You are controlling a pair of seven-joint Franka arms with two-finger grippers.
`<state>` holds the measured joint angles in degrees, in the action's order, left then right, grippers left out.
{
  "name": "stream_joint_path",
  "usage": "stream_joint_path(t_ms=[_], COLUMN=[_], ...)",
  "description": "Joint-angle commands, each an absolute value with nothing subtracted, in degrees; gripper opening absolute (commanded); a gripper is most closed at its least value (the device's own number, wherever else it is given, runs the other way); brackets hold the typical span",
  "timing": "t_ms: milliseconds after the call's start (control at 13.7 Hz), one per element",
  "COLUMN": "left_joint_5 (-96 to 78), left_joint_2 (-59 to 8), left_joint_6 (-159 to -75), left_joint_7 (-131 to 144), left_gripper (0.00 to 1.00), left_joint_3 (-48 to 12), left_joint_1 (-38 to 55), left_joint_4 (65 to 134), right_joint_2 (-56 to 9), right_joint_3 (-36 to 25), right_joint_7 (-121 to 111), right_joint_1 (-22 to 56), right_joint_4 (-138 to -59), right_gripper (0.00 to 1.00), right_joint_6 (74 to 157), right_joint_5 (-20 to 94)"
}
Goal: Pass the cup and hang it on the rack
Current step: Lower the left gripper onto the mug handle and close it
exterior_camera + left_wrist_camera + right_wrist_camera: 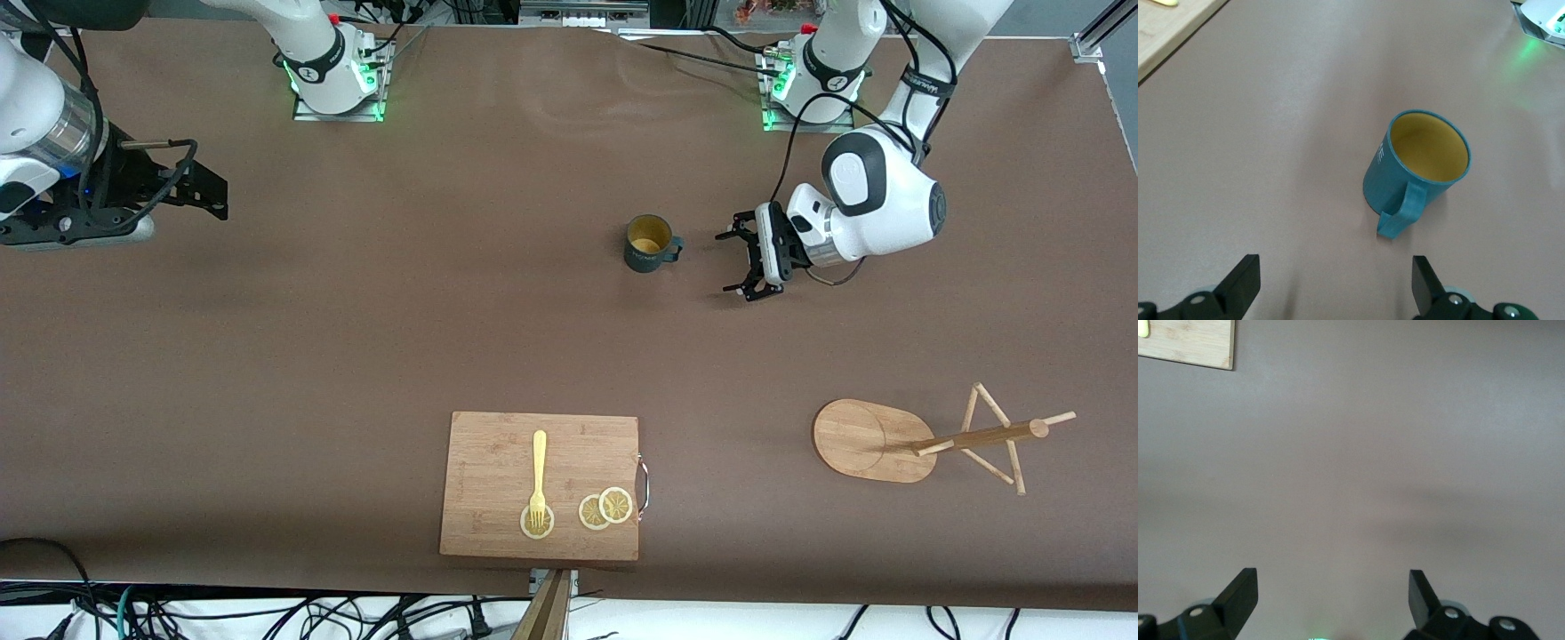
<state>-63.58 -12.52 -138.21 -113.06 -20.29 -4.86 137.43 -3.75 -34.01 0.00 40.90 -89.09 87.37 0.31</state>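
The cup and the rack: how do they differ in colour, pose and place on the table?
Colour: the cup is dark teal with a yellowish inside; the rack is light wood.
Pose: the cup stands upright, mouth up; the rack stands upright on its base, its pole pointing up.
Place: the cup is farther from the front camera, beside the open left tool; the rack lies nearer, with no tool close to it.
Shared: both rest on the brown table, and neither is held.
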Motion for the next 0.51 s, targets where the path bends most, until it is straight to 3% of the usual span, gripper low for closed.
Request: stream_joint_path(t_ms=[0,146,439], left_joint_5=[-73.8,-80.1,-83.0], left_joint_2=[-14.0,-16.6,-19.1], left_joint_6=[-140.0,-140.7,-143.9], left_joint_7=[-126.3,-133.9,-136.8], left_gripper=[1.00,1.00,1.00], left_joint_3=[-20.6,-20.6,-20.7], left_joint_1=[-4.6,-4.5,-2.7], left_joint_4=[139.8,139.7,138.5], right_joint_2=[-3.8,-3.7,-3.3], right_joint_3=[-33.4,-27.7,-7.6], right_joint_7=[0.7,0.8,0.8], right_joint_1=[41.0,35.1,15.3], right_joint_4=[-88.4,-88.4,-88.8], right_gripper=[1.00,1.00,1.00], right_joint_6=[86.6,86.7,86.8], right_joint_5=[-0.7,-0.5,-0.9])
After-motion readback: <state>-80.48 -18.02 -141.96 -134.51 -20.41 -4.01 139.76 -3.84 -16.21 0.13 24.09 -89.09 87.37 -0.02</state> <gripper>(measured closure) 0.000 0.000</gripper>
